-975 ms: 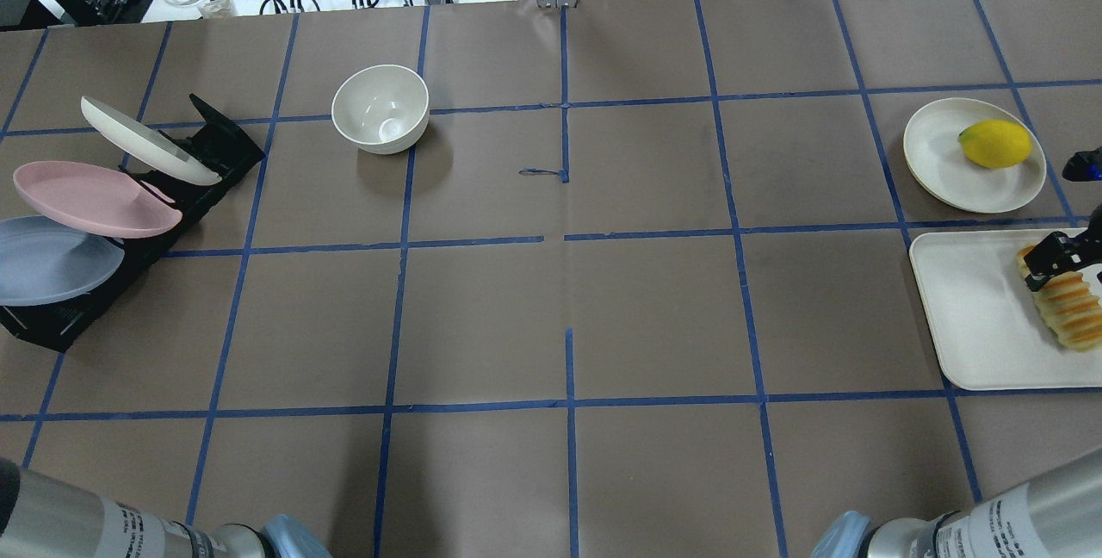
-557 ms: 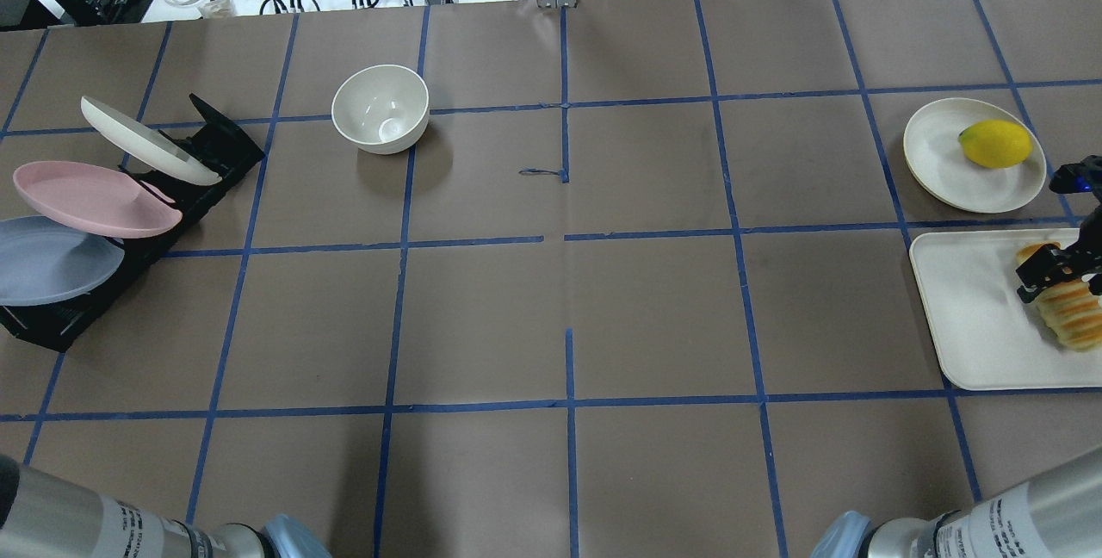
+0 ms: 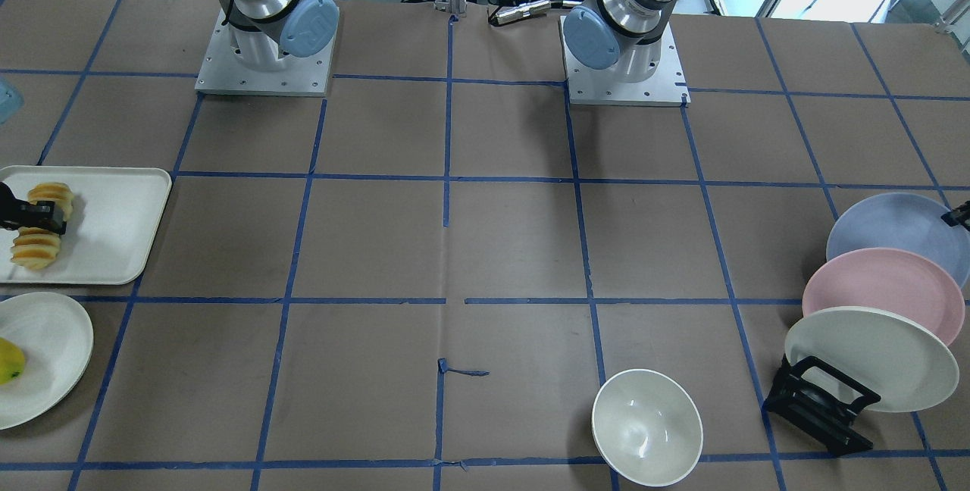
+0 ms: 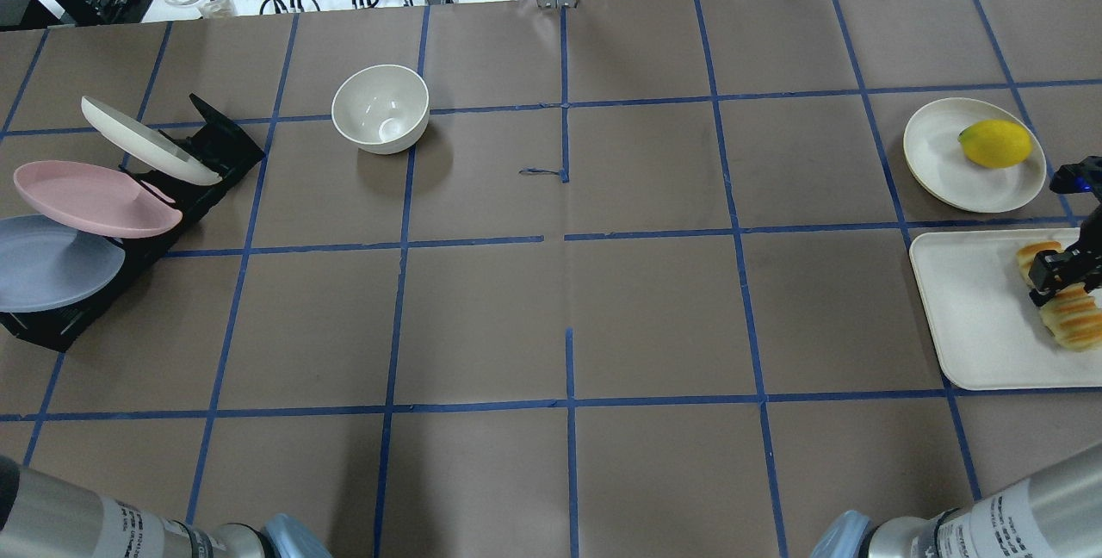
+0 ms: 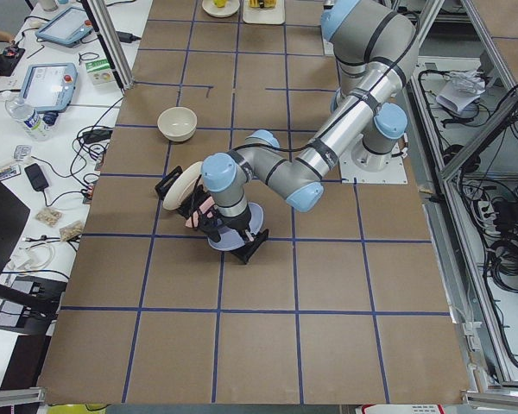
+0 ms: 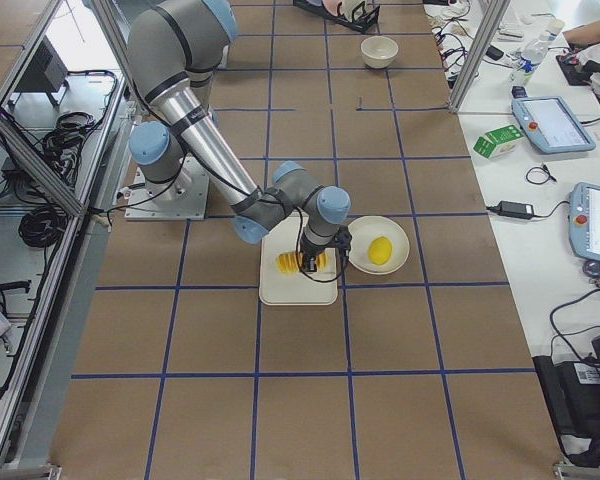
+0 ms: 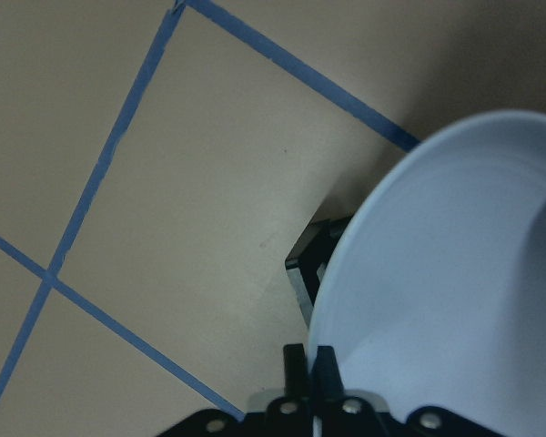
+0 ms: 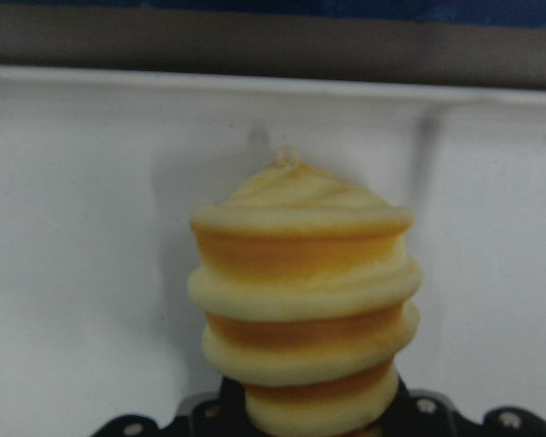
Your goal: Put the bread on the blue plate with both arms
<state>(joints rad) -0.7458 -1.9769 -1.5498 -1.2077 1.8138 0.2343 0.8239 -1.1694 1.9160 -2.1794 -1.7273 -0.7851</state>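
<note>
The bread (image 4: 1067, 321) lies on a cream tray (image 4: 973, 317) at the table's right end. My right gripper (image 4: 1061, 269) sits across the loaf's middle and is closing on it. The right wrist view shows the bread (image 8: 300, 291) close up between the jaws, still resting on the tray. The blue plate (image 4: 52, 265) leans in a black rack (image 4: 215, 145) at the left end. My left gripper (image 7: 309, 364) is shut on the blue plate's rim (image 7: 455, 300). In the front-facing view only its tip (image 3: 959, 216) shows, beside the plate (image 3: 887, 229).
A pink plate (image 4: 86, 196) and a cream-white plate (image 4: 146, 140) lean in the same rack behind the blue one. A white bowl (image 4: 380, 108) stands at mid-left. A cream plate (image 4: 947, 162) with a lemon (image 4: 995, 143) sits just beyond the tray.
My right gripper has come down a little over the loaf's middle and settled onto it. The plates and bowl have not moved.
</note>
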